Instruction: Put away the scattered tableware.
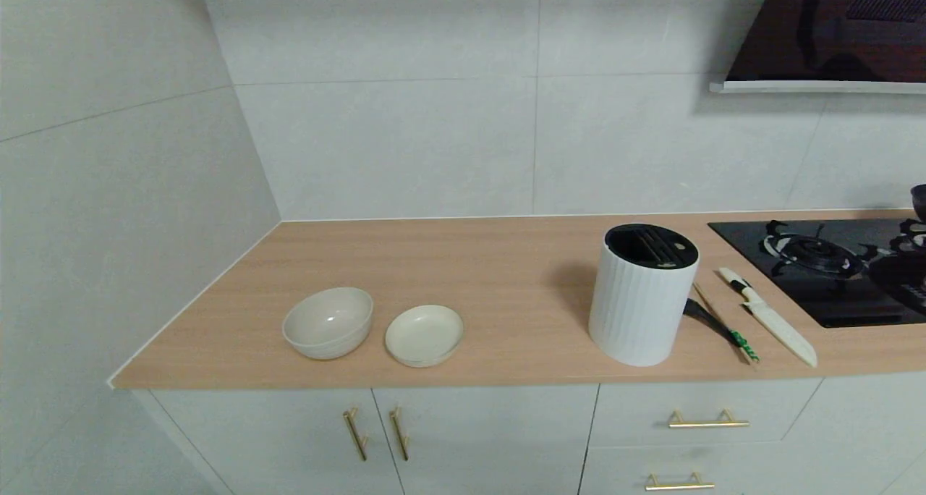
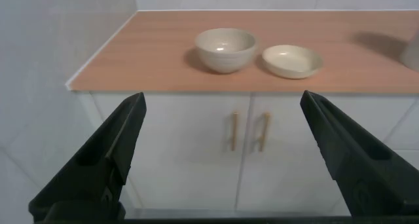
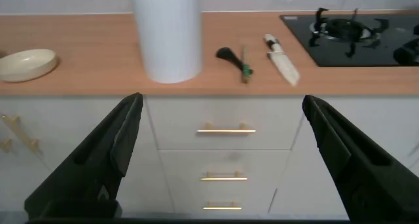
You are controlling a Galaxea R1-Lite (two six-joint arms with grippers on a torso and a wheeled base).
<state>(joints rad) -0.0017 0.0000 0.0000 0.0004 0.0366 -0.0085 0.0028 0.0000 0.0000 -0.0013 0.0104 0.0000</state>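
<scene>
- The left gripper (image 2: 221, 99) hung out in front of the cabinet, above the level of the countertop (image 1: 506, 263), with its two black jaws spread wide apart and nothing between them.
- A deep cream bowl (image 1: 328, 322) stood upright near the counter's front edge, towards the left corner by the tiled wall.
- A shallow cream dish (image 1: 424, 334) sat just beside the bowl on its right. The two rims did not touch.
- Two cabinet doors with upright gold handles (image 1: 376, 433) lay below the bowl and dish.
- A white ribbed utensil holder (image 1: 642, 296) with a black slotted top stood upright, well apart from the dish.
- The right gripper (image 3: 221, 101) was held before the drawers (image 1: 705, 422) under the holder, jaws likewise wide apart and empty.
- A black utensil lay flat just right of the holder, one end at the holder's base.
- A thin wooden stick (image 1: 703, 297) lay alongside that utensil, crossing it.
- A white knife (image 1: 770, 318) lay flat near the stick, blade pointing towards the counter's front edge.
- A black gas hob (image 1: 817, 263) was set into the counter at the far right.
</scene>
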